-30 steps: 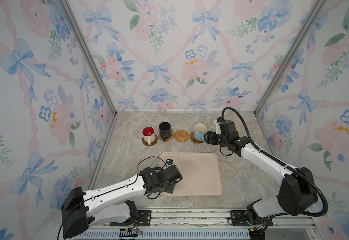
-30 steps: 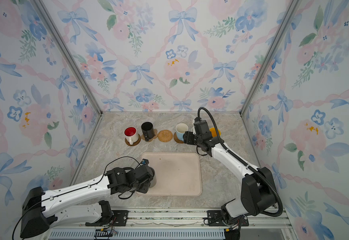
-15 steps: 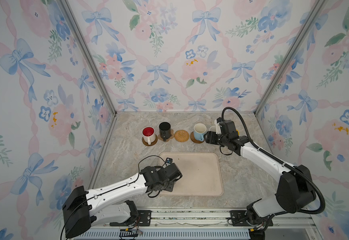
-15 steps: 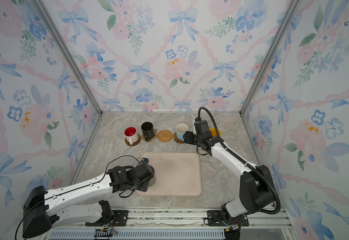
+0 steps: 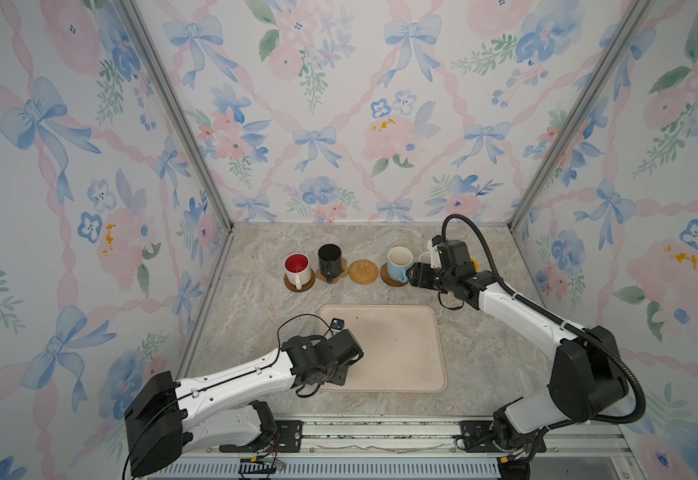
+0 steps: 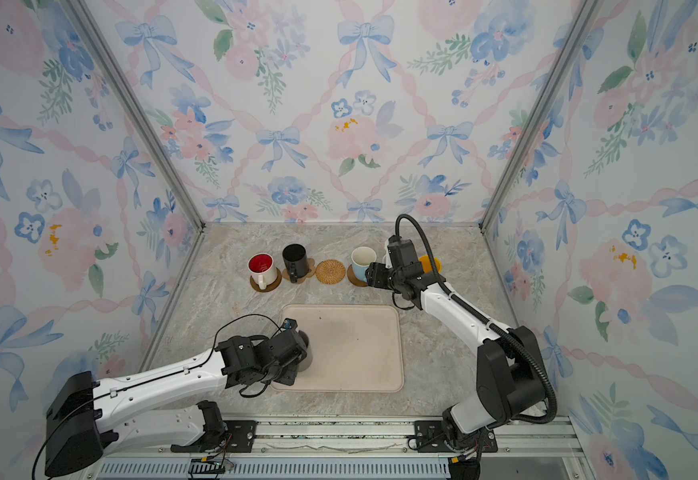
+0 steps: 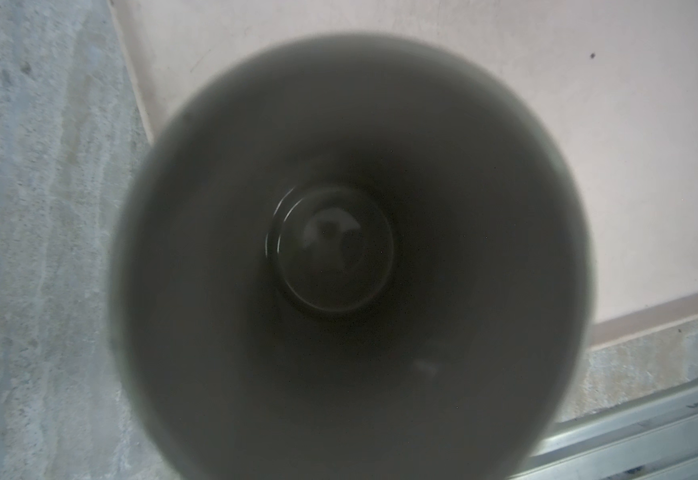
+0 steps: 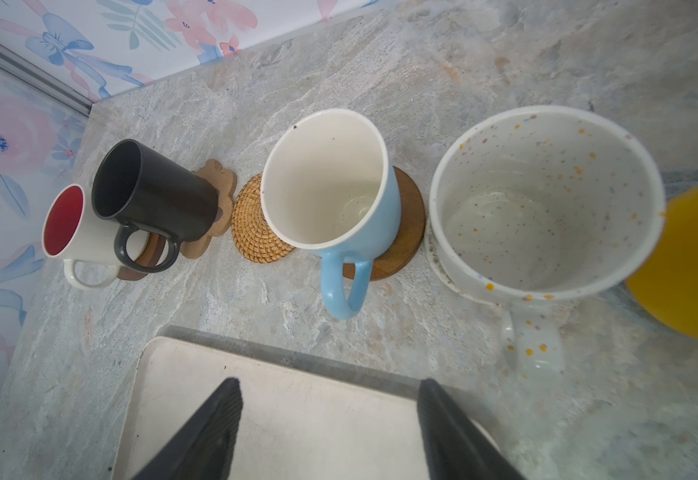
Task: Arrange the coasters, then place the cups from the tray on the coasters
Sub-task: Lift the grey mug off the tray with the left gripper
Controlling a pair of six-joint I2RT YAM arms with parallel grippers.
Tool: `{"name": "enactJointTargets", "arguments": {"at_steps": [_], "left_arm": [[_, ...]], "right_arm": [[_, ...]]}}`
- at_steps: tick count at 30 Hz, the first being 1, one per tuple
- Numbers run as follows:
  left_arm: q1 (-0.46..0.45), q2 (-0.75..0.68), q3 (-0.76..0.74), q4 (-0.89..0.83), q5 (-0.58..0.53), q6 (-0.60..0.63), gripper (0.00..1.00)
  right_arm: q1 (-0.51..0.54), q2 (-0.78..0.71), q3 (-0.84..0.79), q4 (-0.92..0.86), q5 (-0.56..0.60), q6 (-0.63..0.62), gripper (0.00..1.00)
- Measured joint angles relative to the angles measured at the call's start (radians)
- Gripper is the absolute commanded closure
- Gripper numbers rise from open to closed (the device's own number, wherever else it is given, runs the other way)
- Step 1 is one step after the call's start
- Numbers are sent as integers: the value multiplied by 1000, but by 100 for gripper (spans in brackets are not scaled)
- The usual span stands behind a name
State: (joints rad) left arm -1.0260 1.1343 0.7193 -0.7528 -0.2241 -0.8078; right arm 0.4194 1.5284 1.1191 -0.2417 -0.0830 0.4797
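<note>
A grey mug [image 7: 351, 257] stands on the near left corner of the beige tray [image 5: 397, 353]. My left gripper [image 5: 341, 365] sits right over this mug [image 6: 306, 353], its fingers hidden. Along the back stand a white mug with red inside [image 5: 297, 266] on a wooden disc [image 5: 299, 284] and a black mug [image 5: 330, 258] on the paw coaster [image 5: 341, 272]. Then come a bare rattan coaster [image 5: 363, 271], a light blue mug [image 5: 399, 262] on a wooden disc [image 8: 405, 232], a speckled mug [image 8: 546, 199] and a yellow mug [image 6: 429, 264]. My right gripper [image 8: 330, 380] hovers open and holds nothing beside the blue mug.
The marble tabletop [image 5: 256, 324] is boxed in by floral walls on three sides. A metal rail [image 5: 380, 432] runs along the front edge. My right arm [image 5: 521, 316] stretches across the right side of the table.
The left arm has shifted only slightly at the grey mug. The right arm holds its place.
</note>
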Motion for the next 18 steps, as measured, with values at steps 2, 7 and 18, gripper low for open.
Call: {"name": "enactJointTargets", "arguments": {"at_steps": [2, 7, 18], "left_arm": [[0, 0, -10, 3, 3, -1, 68], [1, 1, -15, 12, 4, -8, 70], [5, 2, -20, 23, 5, -11, 80]], "right_arm": [[0, 0, 0, 0, 0, 0, 30], [0, 5, 1, 0, 0, 0, 30], [0, 12, 2, 0, -5, 1, 30]]}}
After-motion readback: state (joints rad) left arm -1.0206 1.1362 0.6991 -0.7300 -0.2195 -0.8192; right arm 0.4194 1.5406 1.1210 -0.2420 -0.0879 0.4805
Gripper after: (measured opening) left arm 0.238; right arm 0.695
